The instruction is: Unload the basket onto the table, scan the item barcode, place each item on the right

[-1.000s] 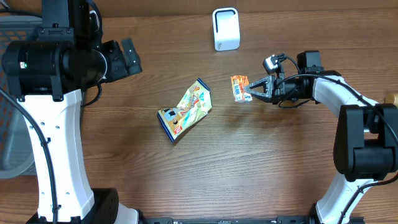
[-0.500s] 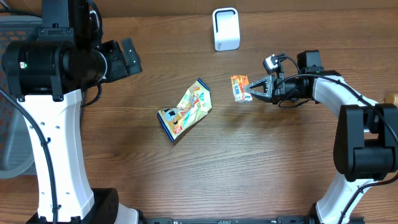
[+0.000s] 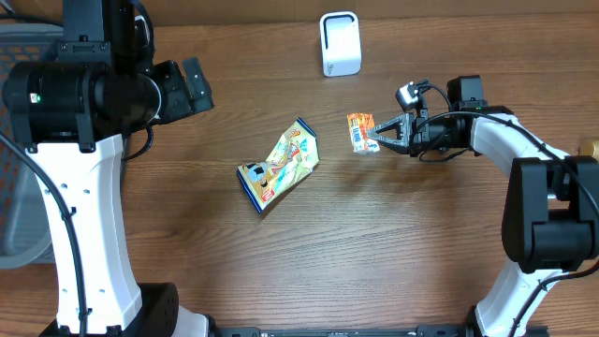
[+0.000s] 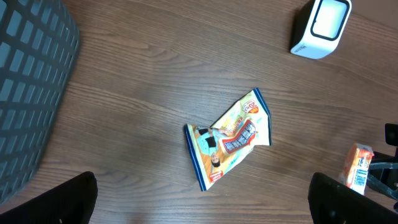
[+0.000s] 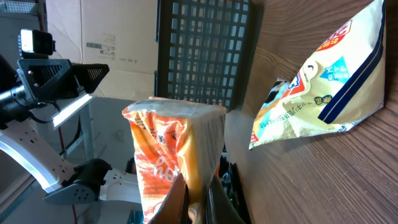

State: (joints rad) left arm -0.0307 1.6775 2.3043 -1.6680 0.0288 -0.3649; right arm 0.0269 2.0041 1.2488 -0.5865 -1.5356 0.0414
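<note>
- My right arm [image 3: 505,136] comes in from the desk's right edge, elbow bent and forearm stretched leftward, low over the wood.
- My left arm [image 3: 80,94] stands tall at the left, its wrist looking down on the desk [image 3: 374,243].
- The right claw [image 3: 377,140] is pinched tight on the packet [image 3: 359,131], a small orange one, gripping its right end. In the right wrist view, the packet [image 5: 174,155] stands up above the fingers [image 5: 177,196].
- The left claw [image 3: 187,89] gapes wide and holds nothing.
- The packet sits below and right of the white scanner [image 3: 340,43], well apart from it.
- A yellow snack bag [image 3: 281,164] lies flat mid-desk, left of the packet.
- A grey basket [image 3: 19,140] is at the far left edge, and cardboard boxes [image 5: 112,43] show behind it.
</note>
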